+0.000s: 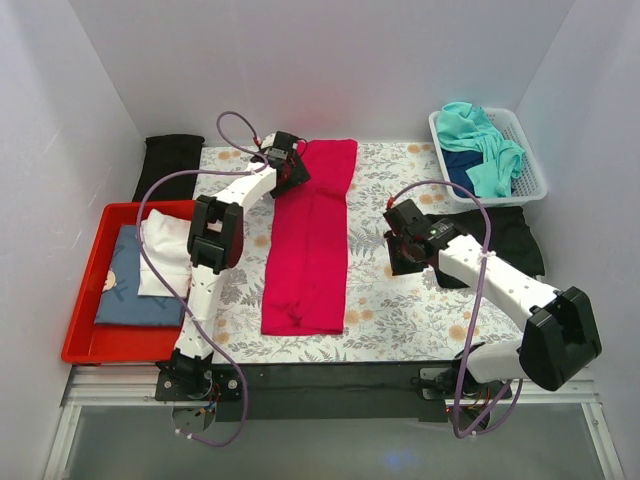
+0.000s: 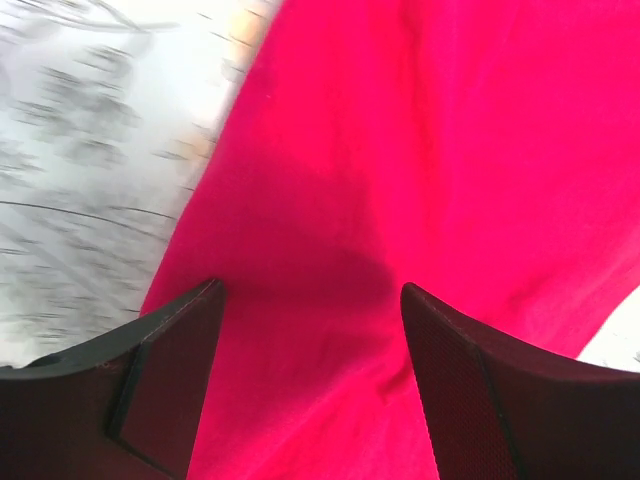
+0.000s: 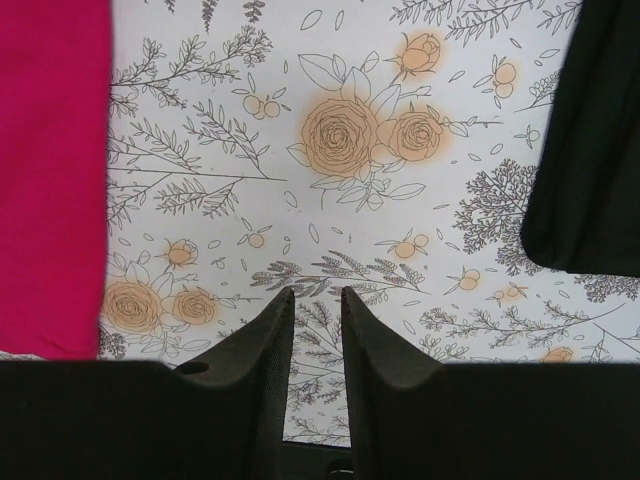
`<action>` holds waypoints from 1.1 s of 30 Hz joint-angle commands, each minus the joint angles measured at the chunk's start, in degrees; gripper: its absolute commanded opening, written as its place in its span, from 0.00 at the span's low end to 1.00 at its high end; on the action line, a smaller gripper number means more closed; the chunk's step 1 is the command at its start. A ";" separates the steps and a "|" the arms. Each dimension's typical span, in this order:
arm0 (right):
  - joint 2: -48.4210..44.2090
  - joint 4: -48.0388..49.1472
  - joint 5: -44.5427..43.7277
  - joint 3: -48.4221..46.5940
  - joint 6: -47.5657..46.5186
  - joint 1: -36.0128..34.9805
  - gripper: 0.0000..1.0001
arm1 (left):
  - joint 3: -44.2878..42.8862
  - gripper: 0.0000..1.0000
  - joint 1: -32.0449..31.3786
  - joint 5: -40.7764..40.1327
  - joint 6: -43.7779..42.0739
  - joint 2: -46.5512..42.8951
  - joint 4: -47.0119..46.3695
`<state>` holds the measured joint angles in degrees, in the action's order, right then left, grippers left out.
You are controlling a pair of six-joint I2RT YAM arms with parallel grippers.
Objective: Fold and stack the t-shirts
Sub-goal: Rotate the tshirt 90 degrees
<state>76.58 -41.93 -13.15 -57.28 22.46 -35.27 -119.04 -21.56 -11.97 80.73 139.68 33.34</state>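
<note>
Subject: crimson t-shirt [image 1: 310, 240]. It lies mid-cover as a long narrow strip, folded in from the sides, its length running away from the arm bases. It has not yet been folded across its length.

Left gripper [image 1: 290, 165]: positioned at the far left corner of the crimson shirt. The left wrist view shows its jaws spread wide just above the red cloth, with nothing between them.

Right gripper [image 1: 402, 240]: stands off to the right of the crimson shirt, over bare table cover [image 1: 400, 310]. Its jaws are closed down to a slim gap and are empty.

Black t-shirt [image 1: 510, 235]: further right of the crimson shirt, spread loosely and partly under the right arm. It appears unfolded.

Basket [image 1: 535, 172]: beyond the black shirt, to the far right of the crimson shirt. It holds a crumpled teal t-shirt [image 1: 480, 135] over a navy one [image 1: 462, 165], neither folded.

Red tray [image 1: 90, 345]: left of the crimson shirt. It carries a flat blue folded piece [image 1: 135, 290] with a white folded piece [image 1: 165, 250] partly on top.

Assessment: the crimson shirt is judged about half folded. The crosswise folds and its transfer to the tray are outstanding. At least three shirts are untouched, so the task is judged well short of halfway.
</note>
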 commanded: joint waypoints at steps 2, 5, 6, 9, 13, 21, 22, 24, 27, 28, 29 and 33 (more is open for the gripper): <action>1.56 1.15 0.49 -4.24 -1.45 0.29 0.31 | 4.25 0.71 0.29 -4.82 -3.29 -4.93 3.84; 2.87 1.59 0.84 -6.26 -2.24 0.29 0.31 | 7.42 0.71 0.20 -6.57 -5.58 -10.90 0.59; 3.75 1.68 0.93 -6.88 -2.94 0.20 0.31 | 7.94 0.71 0.12 -7.01 -6.10 -12.40 0.24; 5.94 2.64 2.33 -9.16 -4.78 0.11 0.31 | 9.44 0.71 0.12 -7.02 -8.57 -18.20 -0.21; 9.99 3.17 4.97 -12.06 -7.77 -1.03 0.31 | 14.35 0.72 0.03 -3.51 -10.50 -25.67 -0.39; 17.20 3.00 8.13 -16.28 -12.96 -8.50 0.31 | 37.02 0.71 -0.15 5.97 -11.30 -43.93 2.51; 17.46 3.17 8.66 -16.55 -13.14 -9.29 0.31 | 39.04 0.71 -0.41 7.21 -10.95 -45.70 2.95; 18.43 3.08 9.10 -17.16 -13.84 -11.48 0.31 | 45.00 0.71 -1.11 10.28 -10.59 -51.22 4.09; 19.66 3.08 10.59 -17.08 -13.85 -13.68 0.31 | 49.69 0.71 -3.04 13.62 -10.77 -56.34 5.50; 19.84 3.17 11.99 -16.64 -13.76 -14.04 0.31 | 52.13 0.70 -3.48 15.20 -10.33 -59.14 6.81; 19.93 3.26 12.70 -16.29 -13.58 -14.39 0.31 | 53.12 0.70 -4.44 16.44 -10.33 -60.47 7.26; 20.10 3.87 16.13 -14.10 -12.27 -16.50 0.30 | 58.74 0.66 -6.38 19.35 -8.66 -66.71 10.24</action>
<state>96.73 -38.83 -0.93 -71.90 9.93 -50.68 -62.65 -26.92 2.39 70.96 78.70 40.38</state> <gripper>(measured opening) 0.305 0.677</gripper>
